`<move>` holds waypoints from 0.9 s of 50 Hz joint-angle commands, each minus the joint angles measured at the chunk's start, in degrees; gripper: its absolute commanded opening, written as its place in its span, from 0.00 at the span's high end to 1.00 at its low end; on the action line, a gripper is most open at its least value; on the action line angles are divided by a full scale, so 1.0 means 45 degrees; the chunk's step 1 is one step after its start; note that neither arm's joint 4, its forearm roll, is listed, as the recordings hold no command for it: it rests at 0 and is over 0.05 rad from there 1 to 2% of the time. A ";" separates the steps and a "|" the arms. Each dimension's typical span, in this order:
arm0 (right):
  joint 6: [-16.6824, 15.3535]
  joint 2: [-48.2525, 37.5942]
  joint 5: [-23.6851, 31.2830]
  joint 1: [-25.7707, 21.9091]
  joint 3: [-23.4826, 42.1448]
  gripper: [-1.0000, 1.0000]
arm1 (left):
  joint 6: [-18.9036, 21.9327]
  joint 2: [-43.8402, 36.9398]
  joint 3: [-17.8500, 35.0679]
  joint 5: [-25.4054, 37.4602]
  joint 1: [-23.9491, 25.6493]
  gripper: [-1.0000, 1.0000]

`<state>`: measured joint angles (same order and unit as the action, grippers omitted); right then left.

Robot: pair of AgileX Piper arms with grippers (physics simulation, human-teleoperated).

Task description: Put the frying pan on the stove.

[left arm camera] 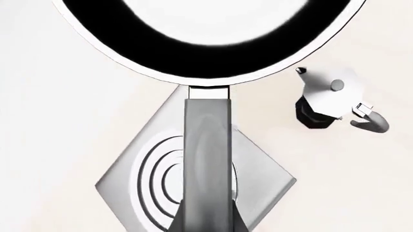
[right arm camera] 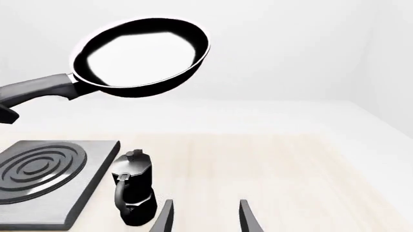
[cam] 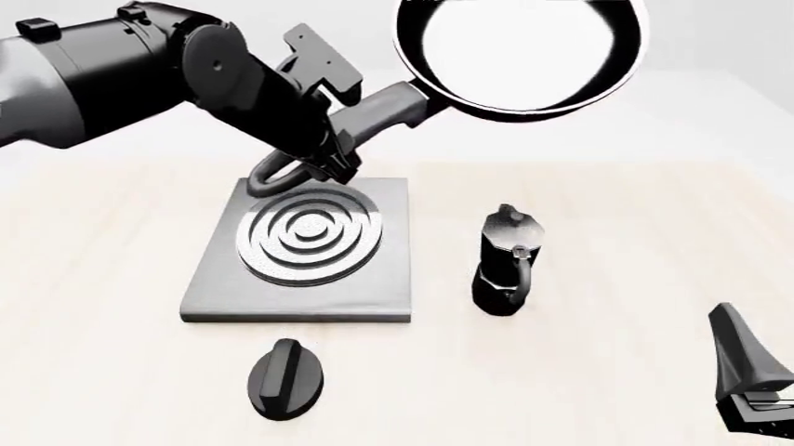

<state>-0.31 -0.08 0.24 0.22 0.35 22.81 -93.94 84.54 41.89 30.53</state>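
Observation:
The frying pan (cam: 522,56) is glossy black with a long grey handle (cam: 378,107). My left gripper (cam: 325,153) is shut on the middle of the handle and holds the pan high in the air, tilted, above and beyond the moka pot. The stove (cam: 304,246), a flat grey slab with concentric rings, lies on the table below the handle. In the left wrist view the handle (left arm camera: 206,159) runs over the stove (left arm camera: 135,179) to the pan (left arm camera: 206,53). My right gripper (right arm camera: 205,217) is open and empty, low at the near right (cam: 754,390). It sees the pan (right arm camera: 139,53) and the stove (right arm camera: 45,174).
A small black-and-silver moka pot (cam: 507,260) stands just right of the stove; it also shows in the left wrist view (left arm camera: 326,99) and the right wrist view (right arm camera: 132,191). A black oval knob (cam: 286,376) lies in front of the stove. The table (cam: 596,372) is pale wood.

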 commanded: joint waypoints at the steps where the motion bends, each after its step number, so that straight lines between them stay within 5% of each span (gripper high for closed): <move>1: -0.0001 0.0000 -0.0002 0.0000 0.0000 0.00 | -0.0570 0.1272 -0.0629 -0.0180 -0.0805 1.00; 20: 0.0000 0.0000 0.0000 0.0000 0.0000 0.00 | -0.1206 0.3320 -0.3218 -0.0019 -0.2472 1.00; 30: 0.0000 0.0000 0.0000 0.0000 0.0000 0.00 | -0.1911 0.4699 -0.4084 0.0320 -0.2412 1.00; 36: -0.0004 0.0000 -0.0002 0.0000 0.0000 0.00 | -0.3344 0.5152 -0.4592 0.0581 -0.2351 1.00; 45: -0.0002 0.0000 0.0000 0.0000 0.0000 0.00 | -0.3657 0.5704 -0.5208 0.0624 -0.2185 1.00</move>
<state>-0.31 -0.08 0.24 0.22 0.35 9.07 -72.30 63.20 44.54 20.26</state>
